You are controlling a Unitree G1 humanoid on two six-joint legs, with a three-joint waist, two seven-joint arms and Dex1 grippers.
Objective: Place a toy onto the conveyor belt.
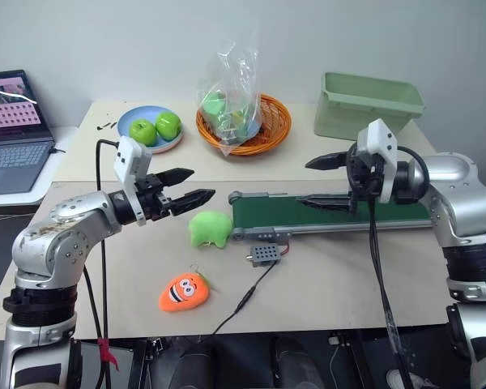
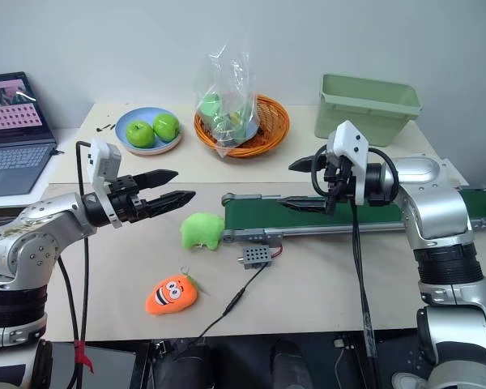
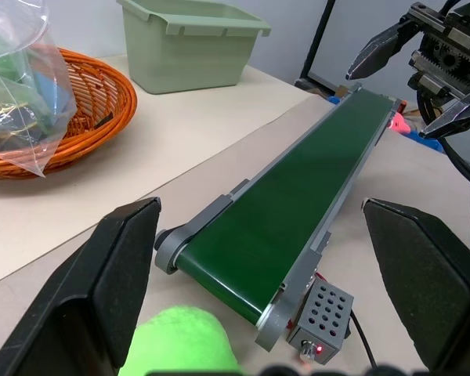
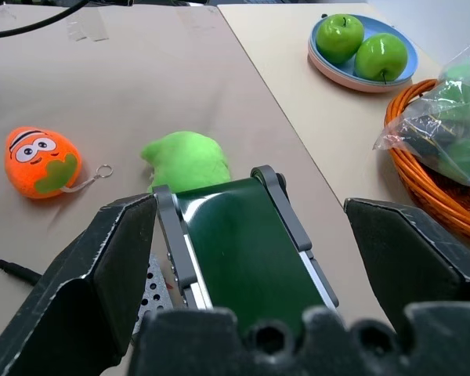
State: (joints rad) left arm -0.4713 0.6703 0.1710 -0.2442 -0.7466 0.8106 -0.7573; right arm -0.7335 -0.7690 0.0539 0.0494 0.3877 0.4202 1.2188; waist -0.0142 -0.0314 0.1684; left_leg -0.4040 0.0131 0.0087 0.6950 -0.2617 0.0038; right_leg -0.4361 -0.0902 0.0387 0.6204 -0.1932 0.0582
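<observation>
The toy (image 1: 183, 292), an orange carrot plush with a cartoon face, lies on the table near its front edge, left of centre. The conveyor belt (image 1: 332, 215), dark green in a grey frame, runs from the table's middle to the right. My left gripper (image 1: 201, 184) hovers open and empty above the table, pointing right toward the belt's near end, well above and behind the toy. My right gripper (image 1: 304, 184) hangs open and empty over the belt's left part, pointing left. The right wrist view shows the toy (image 4: 37, 160) to the left of the belt's end roller (image 4: 219, 196).
A lime-green plush (image 1: 210, 228) lies against the belt's left end. A grey control box (image 1: 263, 254) with a black cable sits in front of it. Behind stand a blue plate (image 1: 125, 121) of green apples, an orange basket (image 1: 279, 121) holding a plastic bag, a pale green bin (image 1: 356, 117), and a laptop (image 1: 12, 130) far left.
</observation>
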